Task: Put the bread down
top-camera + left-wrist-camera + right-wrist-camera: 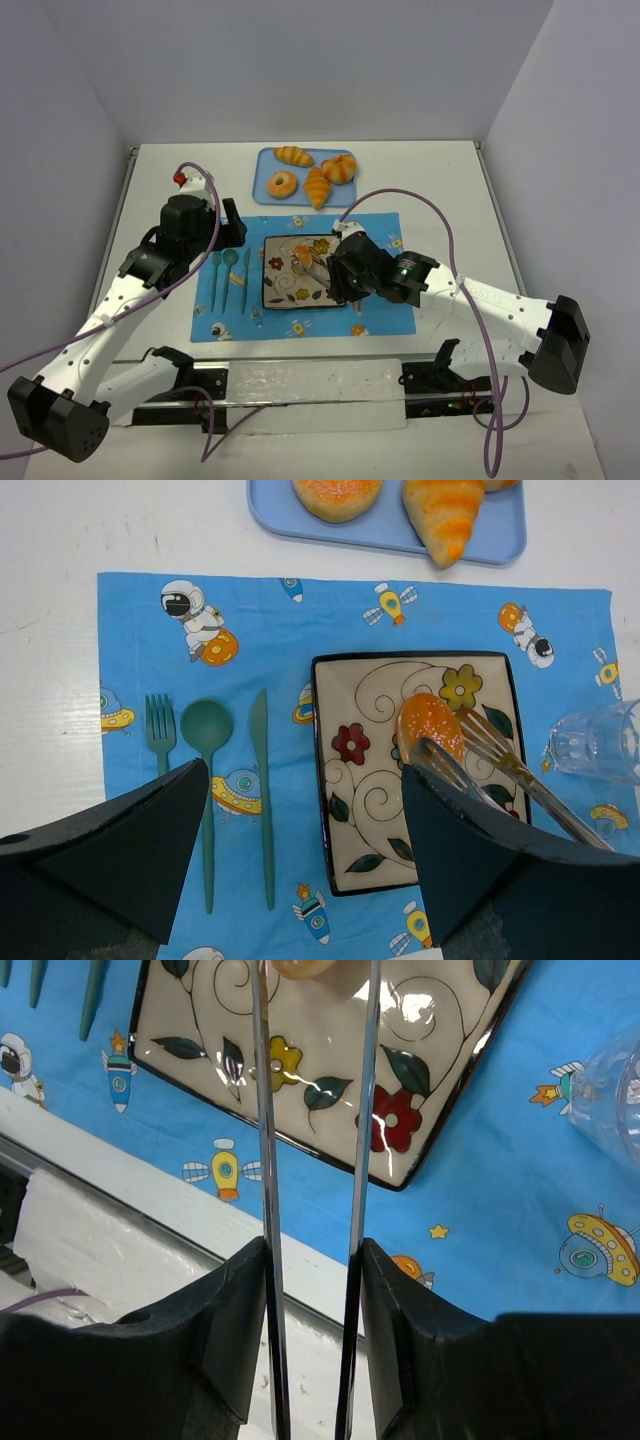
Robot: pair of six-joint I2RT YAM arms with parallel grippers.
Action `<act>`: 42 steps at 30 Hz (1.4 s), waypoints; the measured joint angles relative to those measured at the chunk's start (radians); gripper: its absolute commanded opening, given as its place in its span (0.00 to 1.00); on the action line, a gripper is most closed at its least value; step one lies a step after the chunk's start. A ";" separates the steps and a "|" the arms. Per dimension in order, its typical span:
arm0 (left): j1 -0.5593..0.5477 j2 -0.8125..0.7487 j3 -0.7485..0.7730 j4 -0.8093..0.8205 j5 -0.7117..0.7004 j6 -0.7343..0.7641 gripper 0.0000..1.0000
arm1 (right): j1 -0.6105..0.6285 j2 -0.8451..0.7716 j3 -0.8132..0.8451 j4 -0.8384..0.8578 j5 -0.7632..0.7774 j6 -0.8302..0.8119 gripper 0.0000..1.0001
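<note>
**A:** What is shown nearest the arms?

**B:** A white bench (160, 190) is seen, with a blue space-print placemat (300, 630) laid flat on it. Over the placemat's near right part, the right gripper (312, 1260) is clamped on a pair of metal tongs (265, 1160). One tong arm is pressed against each finger.

**A:** Where is the bread found?

**B:** The bread (430, 718), a small golden-orange bun, is seen near the middle of a square flower-patterned plate (330, 710) at the placemat's centre. It is flanked by the two tong tips, which are drawn up against its sides. Whether its full weight is carried by the plate cannot be told.

**A:** What is laid beside the plate?

**B:** A teal fork (160, 730), spoon (207, 725) and knife (261, 780) are lined up side by side just left of it. A clear glass (600, 742) is stood just to its right.

**A:** And the other gripper?

**B:** The left gripper (300, 780) is held over the placemat's far left corner, with its fingers spread wide apart.

**A:** What is seen farthest back?

**B:** A light blue tray (263, 162) is set on the bench beyond the placemat, well apart from the plate. Two croissants (293, 155), a donut (282, 184) and a scored round bun (340, 168) are laid on it.
</note>
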 measured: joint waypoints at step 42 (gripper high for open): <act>0.000 0.004 0.000 0.000 0.001 0.000 0.88 | -0.282 0.040 0.167 -0.031 0.028 -0.090 0.53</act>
